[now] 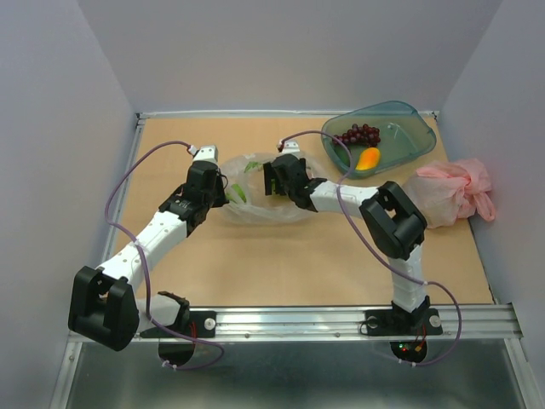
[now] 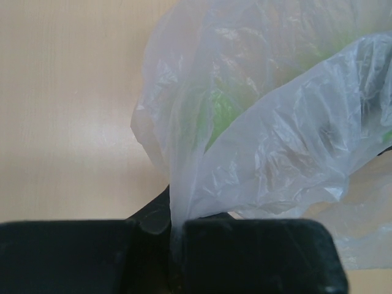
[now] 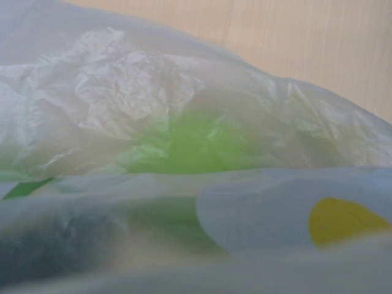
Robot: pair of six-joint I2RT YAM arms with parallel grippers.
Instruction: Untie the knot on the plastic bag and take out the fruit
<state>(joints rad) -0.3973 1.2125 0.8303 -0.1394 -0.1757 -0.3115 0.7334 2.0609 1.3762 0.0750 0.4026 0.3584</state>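
Tan table (image 1: 281,264), plastic bag (image 2: 275,141) in left hand (image 2: 176,245)

Three views, one table (image 1: 281,256).
Overhead looks down from behind; both wrist cameras sit close against the bag (image 1: 255,209).

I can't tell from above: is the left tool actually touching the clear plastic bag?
Touching. The left wrist view shows a strip of the plastic bag drawn down and pinched in the shut left tool.
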